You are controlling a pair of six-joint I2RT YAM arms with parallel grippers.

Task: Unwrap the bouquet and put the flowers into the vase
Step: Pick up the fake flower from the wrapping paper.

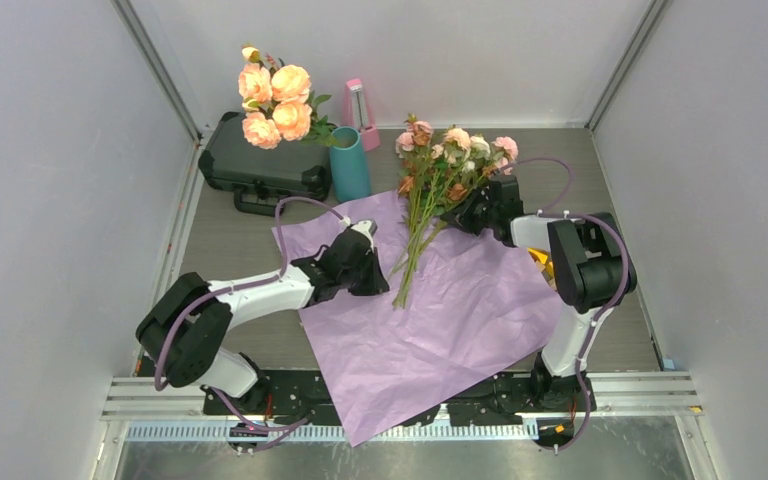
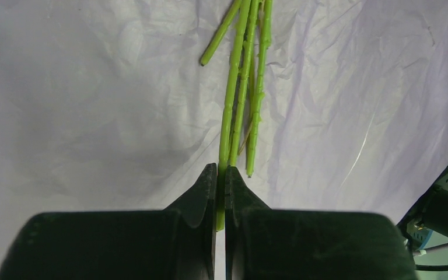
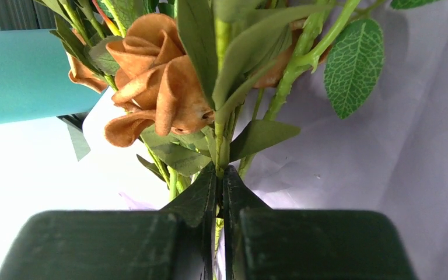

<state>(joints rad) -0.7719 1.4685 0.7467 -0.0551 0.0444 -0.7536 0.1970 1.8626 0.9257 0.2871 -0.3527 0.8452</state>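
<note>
The vase [image 1: 349, 165] stands at the table's [image 1: 230, 245] far edge, left of centre, close to the flowers for a short carry. My left gripper [image 2: 221, 175] is clenched on one stem's lower end over the flattened paper [image 1: 440, 330], I'd guess to steady the bunch. The flowers [image 1: 450, 150] lie across the paper's far edge, heads toward the back. My right gripper [image 3: 220, 178] pinches a stem just under the blooms, likely for lifting.

The left gripper [image 2: 221, 175] pinches one green flower stem [image 2: 228, 116] tight between its two black fingers. More stems [image 2: 257, 99] lie just beside it on crinkly purple paper [image 2: 93, 116], pointing away from the gripper.
</note>
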